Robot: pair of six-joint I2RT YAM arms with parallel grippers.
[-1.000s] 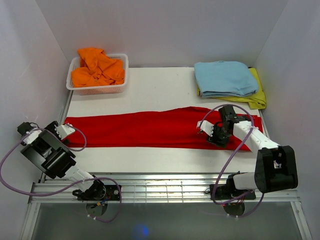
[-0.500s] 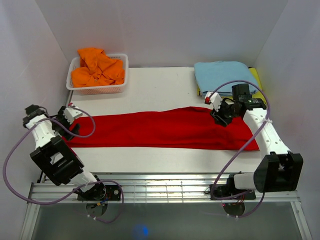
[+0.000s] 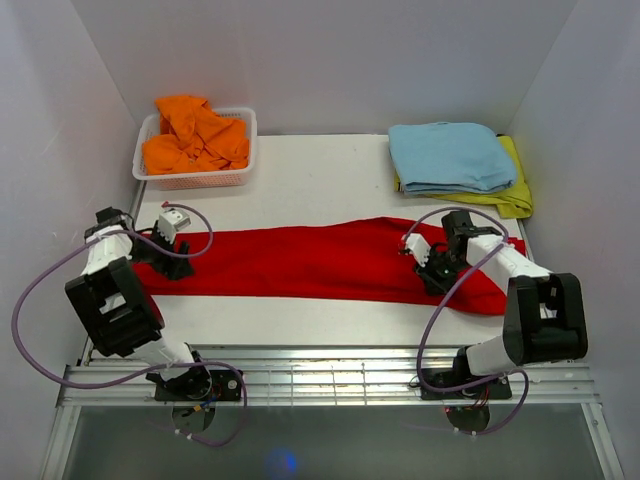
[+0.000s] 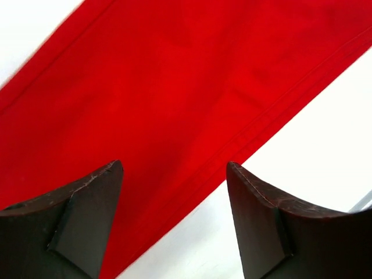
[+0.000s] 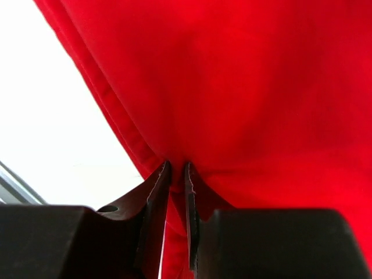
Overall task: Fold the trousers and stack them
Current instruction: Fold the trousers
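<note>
The bright red trousers [image 3: 300,260] lie flat in a long band across the white table. My left gripper [image 3: 172,262] hovers over their left end. In the left wrist view it [image 4: 174,168] stands open, with the near seam edge of the trousers [image 4: 145,87] running between its dark fingers [image 4: 87,203]. My right gripper [image 3: 437,272] is low over the right part of the trousers. In the right wrist view it [image 5: 176,165] is shut, pinching a fold of the red fabric [image 5: 261,87] at its edge.
A white basket [image 3: 190,182] holding an orange garment [image 3: 195,135] stands at the back left. A folded light blue garment [image 3: 450,155] lies on a yellow-green one [image 3: 518,198] at the back right. White walls enclose three sides, and a metal rail [image 3: 330,365] runs along the near edge.
My left gripper has moved right over the trousers' left end. My right gripper swung to the far edge, came back down near the front edge, and shut on the fabric.
</note>
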